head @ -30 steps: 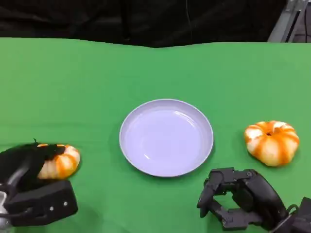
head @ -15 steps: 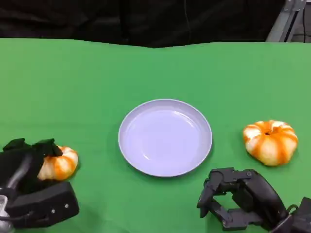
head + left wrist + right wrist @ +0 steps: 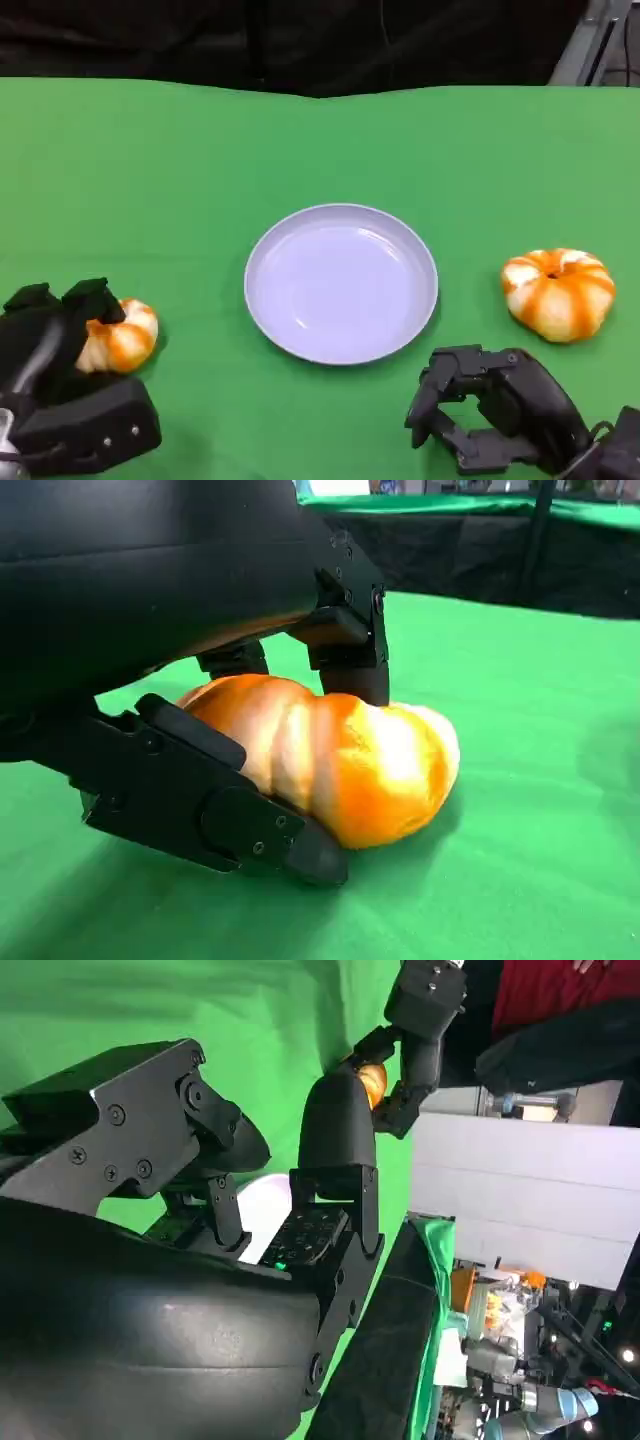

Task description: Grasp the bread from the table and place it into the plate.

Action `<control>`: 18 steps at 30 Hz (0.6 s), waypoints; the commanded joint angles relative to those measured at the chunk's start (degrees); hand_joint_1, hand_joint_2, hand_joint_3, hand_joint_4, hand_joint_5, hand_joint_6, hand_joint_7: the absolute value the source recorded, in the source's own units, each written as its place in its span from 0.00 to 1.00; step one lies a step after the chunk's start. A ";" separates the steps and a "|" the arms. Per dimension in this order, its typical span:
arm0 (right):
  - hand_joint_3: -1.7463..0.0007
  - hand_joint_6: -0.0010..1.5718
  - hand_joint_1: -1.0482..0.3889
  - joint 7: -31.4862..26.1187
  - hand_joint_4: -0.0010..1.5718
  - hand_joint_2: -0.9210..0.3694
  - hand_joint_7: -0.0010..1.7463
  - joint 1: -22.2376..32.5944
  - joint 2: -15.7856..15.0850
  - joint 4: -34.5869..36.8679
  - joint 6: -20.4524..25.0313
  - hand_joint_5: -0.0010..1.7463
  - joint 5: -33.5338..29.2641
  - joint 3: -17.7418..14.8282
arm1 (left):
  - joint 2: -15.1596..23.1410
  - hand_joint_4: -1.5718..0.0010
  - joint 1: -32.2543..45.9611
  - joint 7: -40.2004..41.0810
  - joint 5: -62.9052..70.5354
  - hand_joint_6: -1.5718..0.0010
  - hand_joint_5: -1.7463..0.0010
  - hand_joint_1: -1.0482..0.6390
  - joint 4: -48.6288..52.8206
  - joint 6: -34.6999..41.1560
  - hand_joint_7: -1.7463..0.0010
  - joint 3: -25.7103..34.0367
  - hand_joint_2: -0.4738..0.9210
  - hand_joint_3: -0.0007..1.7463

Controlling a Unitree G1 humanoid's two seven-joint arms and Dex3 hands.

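Green desk (image 3: 180, 170) carried the bread (image 3: 125, 335) at near-left edge, w/ left robot hand (image 3: 55, 340) clamped around it, fingers (image 3: 345, 655) over top, thumb below. Lavender plate (image 3: 341, 283) sat mid-desk, apart. 2nd orange bread (image 3: 558, 292) lay far right. Right robot hand (image 3: 490, 405) hovered near, fingers curled in, holding nothing.

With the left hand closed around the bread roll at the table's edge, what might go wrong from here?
1. The left hand holds the bread from above and below, with much of the roll sticking out past the fingers; it may slip on lifting.
2. The roll looks soft, so a tighter squeeze might squash it.
3. The plate has a raised rim; a low carry may clip it and push the plate.
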 commanded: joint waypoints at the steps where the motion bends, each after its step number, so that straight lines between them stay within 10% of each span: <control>1: 0.39 0.59 0.81 0.36 0.57 0.25 0.59 -0.39 -0.53 0.30 0.10 0.77 0.38 -0.22 | 1.87 0.67 1.37 1.80 0.02 0.65 0.03 0.61 -3.75 0.04 0.15 0.96 0.94 0.00; 18: 0.40 0.59 0.81 0.26 0.57 0.25 0.59 -0.76 -0.45 0.69 -0.09 0.77 0.05 -0.24 | 3.84 0.70 7.88 -0.08 0.89 0.63 0.01 0.63 -25.98 1.48 0.18 5.00 0.94 0.00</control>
